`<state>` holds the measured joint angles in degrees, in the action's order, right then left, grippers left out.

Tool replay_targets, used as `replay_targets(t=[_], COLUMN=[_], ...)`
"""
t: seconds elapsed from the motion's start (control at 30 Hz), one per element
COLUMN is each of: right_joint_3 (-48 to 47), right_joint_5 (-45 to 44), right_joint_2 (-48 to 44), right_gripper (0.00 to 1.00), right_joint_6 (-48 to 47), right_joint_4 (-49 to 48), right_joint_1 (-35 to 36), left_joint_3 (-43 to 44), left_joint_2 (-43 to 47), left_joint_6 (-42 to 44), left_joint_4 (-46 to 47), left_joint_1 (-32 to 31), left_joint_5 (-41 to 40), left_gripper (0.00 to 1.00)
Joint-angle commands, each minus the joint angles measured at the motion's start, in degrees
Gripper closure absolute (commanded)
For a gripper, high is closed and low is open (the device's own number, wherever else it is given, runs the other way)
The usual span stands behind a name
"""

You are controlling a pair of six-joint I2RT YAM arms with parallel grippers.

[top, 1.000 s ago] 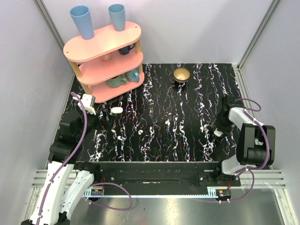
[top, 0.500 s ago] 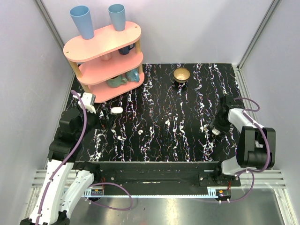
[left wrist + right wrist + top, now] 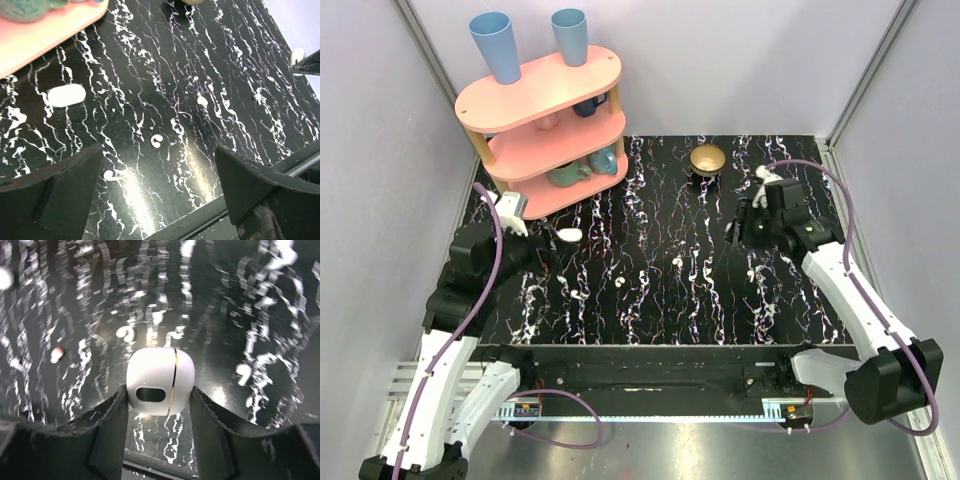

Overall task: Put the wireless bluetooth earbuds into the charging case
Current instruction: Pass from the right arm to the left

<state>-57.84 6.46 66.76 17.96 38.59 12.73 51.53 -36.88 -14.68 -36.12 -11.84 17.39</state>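
While the right fingers (image 3: 159, 390) pinch the charging case (image 3: 160, 372) by its two sides, I see its gold seam standing upright and a dark oval slot facing the wrist camera. The case looks lifted off the desk (image 3: 660, 200). From overhead, that arm reaches over the right half of the desk, a little nearer to me than the gold bowl (image 3: 708, 158). My left fingers (image 3: 159, 150) are spread wide over the left side, gripping nothing. On the desk below them lies one of the wireless bluetooth earbuds (image 3: 156, 141). A second small white piece (image 3: 202, 100) lies further toward the right arm, but I cannot tell whether it is the other earbud. A white oval object (image 3: 65, 95) rests near the foot of the pink shelf (image 3: 540, 110).
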Motion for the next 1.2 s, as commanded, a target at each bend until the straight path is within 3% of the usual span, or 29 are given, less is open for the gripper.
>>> replay_targets(t=[0.0,0.2,0.4,0.73,0.83,1.17], right_joint_3=[-6.83,-8.69,-4.83,-2.53,-2.89,-2.98], right_joint_5=[3.92,0.32,-2.85,-6.01,-9.79,-12.26], right_joint_2=[1.43,0.83,-6.29,-7.7,-5.95,-4.1], right_gripper=[0.84,0.86,0.96,1.0,1.0,1.0], right_joint_6=[-7.66,-16.1,-28.4,-45.11,-47.57,-48.72], right_joint_4=[2.19,-0.08,-9.92,-17.32,-18.72,-21.8], right_joint_1=[8.52,20.74,31.98,43.24,46.4,49.93], left_joint_3=[2.87,4.55,4.37,5.25,7.44,8.94], left_joint_2=[-1.96,-3.37,-4.86,-10.49,-11.45,-14.62], left_joint_6=[-2.2,-2.37,-3.87,-11.51,-14.14,-15.64], left_joint_4=[1.49,0.96,1.14,8.16,9.83,8.69], left_joint_1=[-0.03,0.06,0.06,-2.04,-4.41,-16.11], left_joint_5=[5.81,8.98,14.86,26.99,26.82,14.88], left_gripper=[0.01,0.01,0.01,0.01,0.01,0.04])
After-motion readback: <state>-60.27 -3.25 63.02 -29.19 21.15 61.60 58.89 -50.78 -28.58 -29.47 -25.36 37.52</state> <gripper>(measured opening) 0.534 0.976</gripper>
